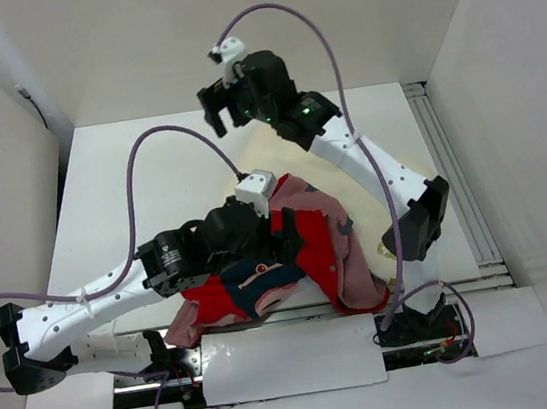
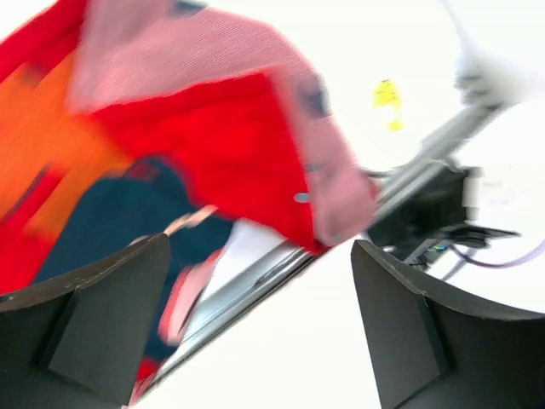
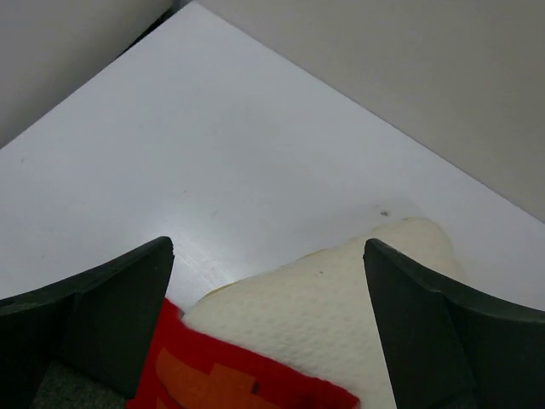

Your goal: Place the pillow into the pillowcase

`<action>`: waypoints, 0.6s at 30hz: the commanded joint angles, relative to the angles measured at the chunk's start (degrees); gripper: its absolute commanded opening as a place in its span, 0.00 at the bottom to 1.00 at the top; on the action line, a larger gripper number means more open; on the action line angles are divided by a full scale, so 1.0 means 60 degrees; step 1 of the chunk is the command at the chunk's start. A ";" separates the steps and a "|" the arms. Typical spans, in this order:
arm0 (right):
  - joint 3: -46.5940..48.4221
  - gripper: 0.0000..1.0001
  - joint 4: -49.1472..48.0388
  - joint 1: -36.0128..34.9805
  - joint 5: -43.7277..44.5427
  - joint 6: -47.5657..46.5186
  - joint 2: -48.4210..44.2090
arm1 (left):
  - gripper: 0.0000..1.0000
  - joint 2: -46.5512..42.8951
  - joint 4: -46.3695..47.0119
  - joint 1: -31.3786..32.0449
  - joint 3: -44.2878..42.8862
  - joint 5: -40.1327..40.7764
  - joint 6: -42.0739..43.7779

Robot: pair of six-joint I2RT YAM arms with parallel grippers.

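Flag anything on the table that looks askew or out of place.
The pillowcase lies bunched and crumpled over the pillow, partly turned to its faded reverse, one fold hanging past the table's near edge. Nothing looks spilled or damaged.

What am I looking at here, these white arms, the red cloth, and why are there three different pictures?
These are two robot arms bolted to a white table, meant to put a pillow into its case. One picture looks down from above. The other two come from small cameras on each wrist, so the dark shapes at their lower corners are that arm's own jaws. On the table lies a cream pillow, partly covered by the red pillowcase, which is bunched near the front edge. The left gripper hangs over the red cloth, and the right gripper hangs over the pillow's far corner. Both have their jaws wide apart and hold nothing.
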State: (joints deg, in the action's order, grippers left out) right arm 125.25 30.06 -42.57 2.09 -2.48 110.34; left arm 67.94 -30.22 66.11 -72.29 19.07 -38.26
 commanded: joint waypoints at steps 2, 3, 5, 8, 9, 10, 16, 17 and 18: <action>-0.1447 1.00 -0.0191 0.1043 0.0822 0.1349 -0.1601 | 1.00 -0.0644 -0.2707 -0.0802 -0.0270 0.1902 -0.2114; -0.1959 1.00 -0.0191 0.1161 0.1477 0.1539 -0.2227 | 1.00 -0.0645 -0.3206 -0.1315 -0.0184 0.1905 -0.3018; -0.3964 1.00 -0.0395 0.1395 0.2212 0.2167 -0.3339 | 1.00 -0.1024 -0.3955 -0.3328 0.0239 0.1424 -0.3901; -0.6266 1.00 -0.0514 0.1513 0.2421 0.2639 -0.4267 | 1.00 -0.1669 -0.3856 -0.6257 0.1543 0.0343 -0.4009; -0.6691 1.00 -0.0412 0.1513 0.2334 0.2872 -0.4734 | 1.00 -0.1786 -0.3623 -0.6924 0.1836 0.0207 -0.3835; -0.7377 1.00 -0.0092 0.1310 0.2231 0.2976 -0.4883 | 1.00 -0.1788 -0.3621 -0.7525 0.2375 0.0205 -0.3833; -0.8204 0.93 0.1417 -0.0402 0.3048 0.3387 -0.5193 | 1.00 -0.0999 -0.2202 -1.0635 0.3784 -0.1390 -0.2721; -0.8509 0.93 0.1855 -0.1015 0.3573 0.3387 -0.5193 | 1.00 -0.0750 -0.1867 -1.0796 0.3787 -0.1609 -0.2589; -0.8787 0.93 0.2207 -0.1485 0.4071 0.3489 -0.5280 | 1.00 -0.0269 -0.1472 -1.0899 0.3917 -0.2017 -0.2487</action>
State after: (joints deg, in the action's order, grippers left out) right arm 75.35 35.66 -44.71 18.55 15.88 80.44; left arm 61.91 -46.19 2.66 -49.91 14.50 -55.88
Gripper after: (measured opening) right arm 0.936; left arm 1.001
